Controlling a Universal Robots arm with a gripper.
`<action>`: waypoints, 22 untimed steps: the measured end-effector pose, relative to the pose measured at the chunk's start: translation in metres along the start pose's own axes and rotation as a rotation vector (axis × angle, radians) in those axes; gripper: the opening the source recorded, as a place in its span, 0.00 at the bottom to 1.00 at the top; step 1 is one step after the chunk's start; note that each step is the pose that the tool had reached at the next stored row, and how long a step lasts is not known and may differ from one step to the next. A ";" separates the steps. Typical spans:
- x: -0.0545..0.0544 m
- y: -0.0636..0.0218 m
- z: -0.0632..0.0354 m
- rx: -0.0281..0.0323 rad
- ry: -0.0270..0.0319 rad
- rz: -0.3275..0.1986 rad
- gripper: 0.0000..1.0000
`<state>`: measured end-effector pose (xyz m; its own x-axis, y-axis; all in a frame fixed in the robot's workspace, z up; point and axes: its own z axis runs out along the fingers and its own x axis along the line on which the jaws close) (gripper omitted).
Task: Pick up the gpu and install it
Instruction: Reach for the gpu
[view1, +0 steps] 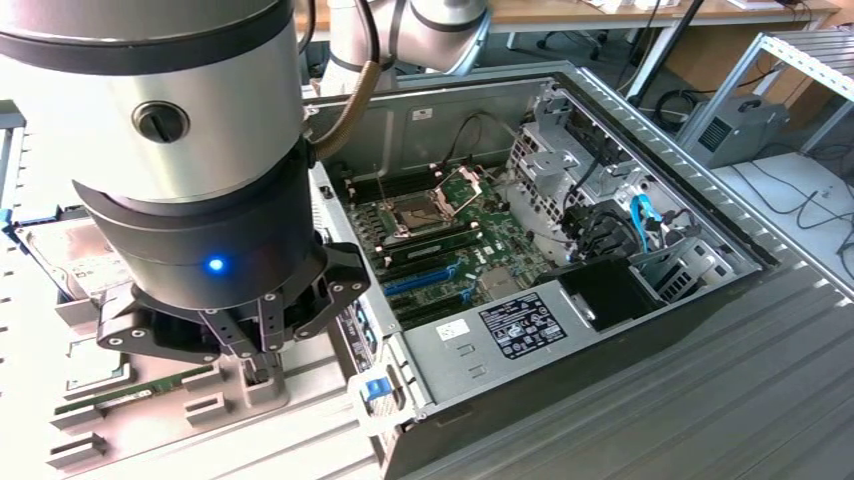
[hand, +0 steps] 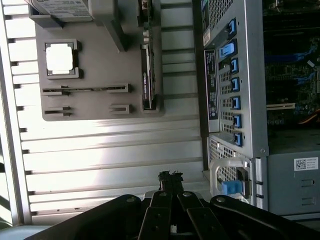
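Observation:
The gpu (hand: 147, 75) is a thin black card standing on edge in a slot of the grey fixture tray (hand: 95, 112), next to the computer case's rear panel. My gripper (hand: 170, 179) hangs above the ribbed table some way from the card, its fingers pressed together with nothing between them. In the exterior view the gripper (view1: 260, 345) hangs high over the tray (view1: 254, 390), at the exterior view's left of the open case (view1: 441, 350). The arm's body hides the card there.
The case lies open with the motherboard's blue slots (view1: 427, 280) and the processor socket (view1: 420, 210) exposed. The tray also carries a processor chip (hand: 60, 57), a green memory stick (view1: 147, 385) and a silver hard drive (view1: 80, 265). Blue clips (hand: 235, 85) line the rear panel.

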<state>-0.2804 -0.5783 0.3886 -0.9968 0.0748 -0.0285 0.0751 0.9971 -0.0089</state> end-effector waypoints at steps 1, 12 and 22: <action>0.000 -0.0009 0.0000 0.0005 0.0000 0.000 0.11; -0.001 -0.0091 0.0002 0.0037 -0.0003 0.000 0.11; -0.001 -0.0164 0.0003 0.0067 -0.0005 0.000 0.11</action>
<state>-0.2804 -0.5947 0.3885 -0.9968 0.0746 -0.0290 0.0751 0.9971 -0.0156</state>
